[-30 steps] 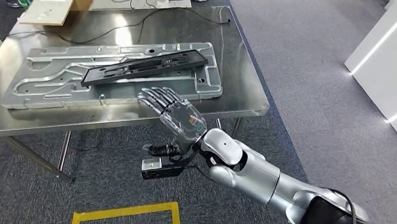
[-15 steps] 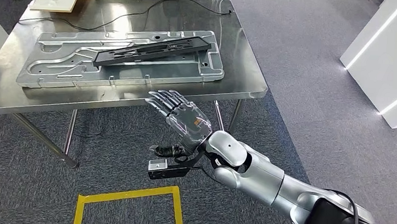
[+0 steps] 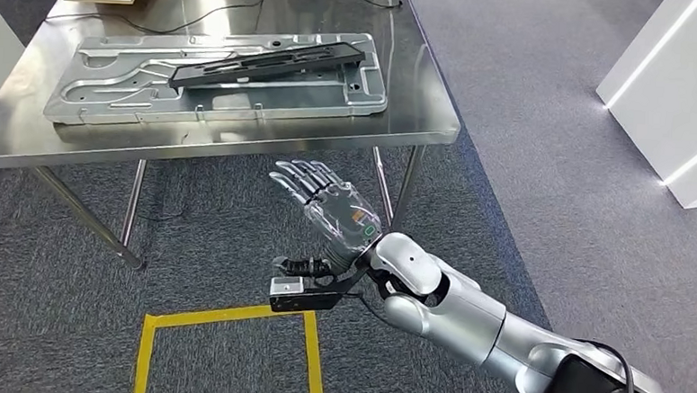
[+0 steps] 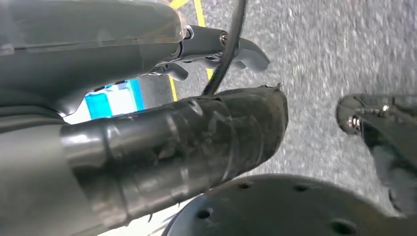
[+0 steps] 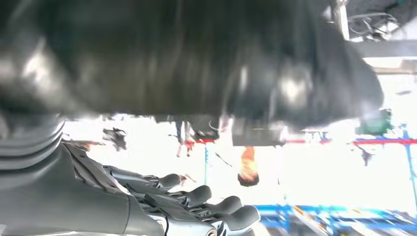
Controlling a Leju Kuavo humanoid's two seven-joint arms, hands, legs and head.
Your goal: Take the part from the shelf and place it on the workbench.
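The black part lies across the grey tray on the table. The right hand hangs in front of the table, fingers released and empty. Swinging that arm carelessly could clip the table leg.

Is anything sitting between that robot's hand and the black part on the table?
Nothing visible does. The right hand hangs open over the grey carpet in front of the steel workbench, fingers pointing towards it. The black part already lies on the silver tray on the bench, with only the table's bare edge between them.
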